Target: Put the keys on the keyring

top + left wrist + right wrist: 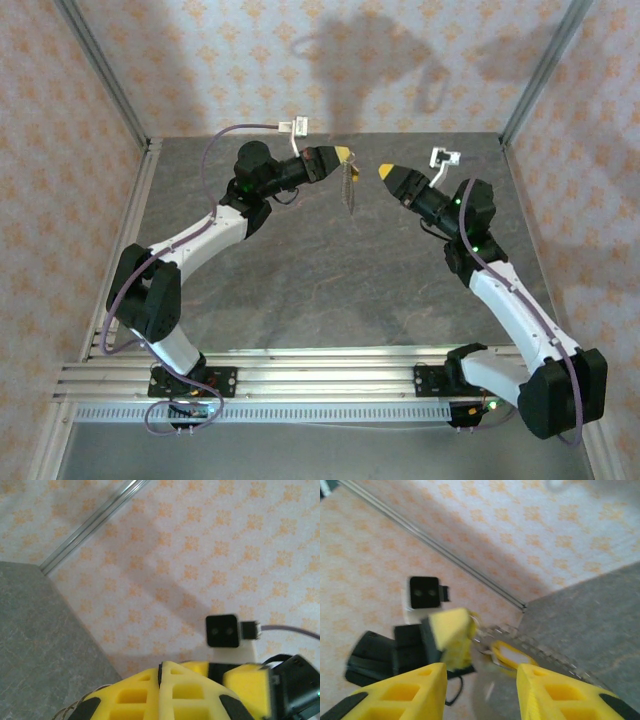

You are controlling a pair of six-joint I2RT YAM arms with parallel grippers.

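1. Left gripper (343, 153), yellow-tipped: clamped tight, pinching the top of a thin, floppy, brownish-grey wire keyring (350, 190), dangling straight below those fingertips.
2. Right gripper (386, 172), yellow-tipped too: released, jaws parted with nothing between them, aimed at the left fingertips from close by, not touching.
3. From the right wrist, past the parted yellow fingers (420, 685): a tiny key with a yellow-orange head (510, 656), blurred, just ahead of the gap and right against the chain-like loop. Cannot tell whether threaded on or merely resting against it.
4. Handling, as a judgement:
   - Keyring: very light and limp, likely to swing or twist at the slightest nudge, and thin enough to slip from smooth pads.
   - Key: small and stiff, easy to drop.
   - Best hold: the flat of the key's head near its edge, leaving the hole free, with the ring pinched close to its opening.
5. Below both hands: a grey stone-patterned table top (330, 300), bare beneath the hanging loop.
6. Behind both hands: pale wallpaper with an orange motif (250, 60) and a silver metal frame post (103, 75), well apart from the work.
7. Directly ahead of the right hand: the left finger and, above it, the black-and-white camera block (424, 592) of the left wrist. Probably the main things to bump on any forward reach.
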